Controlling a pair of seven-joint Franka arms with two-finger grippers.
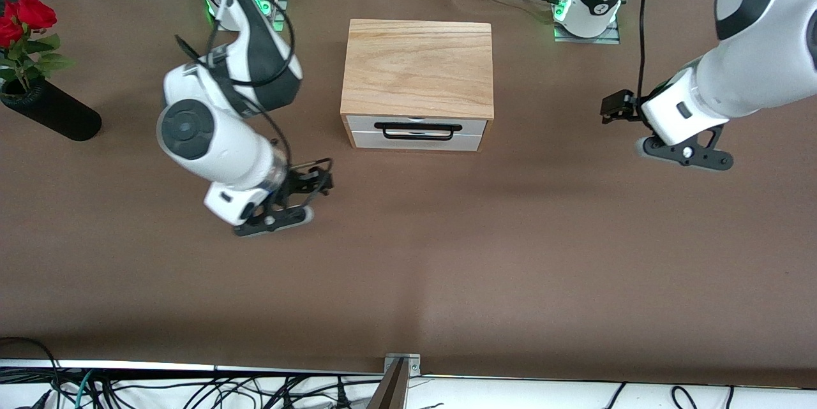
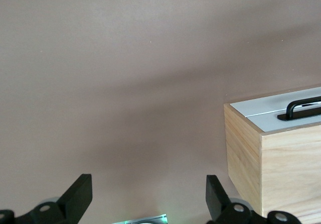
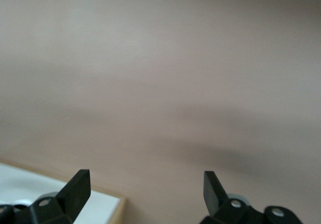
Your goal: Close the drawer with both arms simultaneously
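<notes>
The oak box (image 1: pixel 418 67) stands mid-table near the arm bases. Its drawer (image 1: pixel 415 140) faces the front camera, with the white front panel about flush with the box and a black bar handle (image 1: pixel 418 131). My right gripper (image 1: pixel 321 180) is open and empty, high over the table, off the box's front corner toward the right arm's end. My left gripper (image 1: pixel 614 106) is open and empty, beside the box toward the left arm's end. The left wrist view shows the box side (image 2: pixel 281 174), the drawer front (image 2: pixel 268 114) and the open left gripper (image 2: pixel 149 199). The right wrist view shows the open right gripper (image 3: pixel 146 194) and a white panel corner (image 3: pixel 30 191).
A black vase (image 1: pixel 54 117) with red roses (image 1: pixel 25 16) lies at the right arm's end of the table. The brown tabletop (image 1: pixel 447 256) runs to its edge nearest the front camera, where cables (image 1: pixel 191 390) hang.
</notes>
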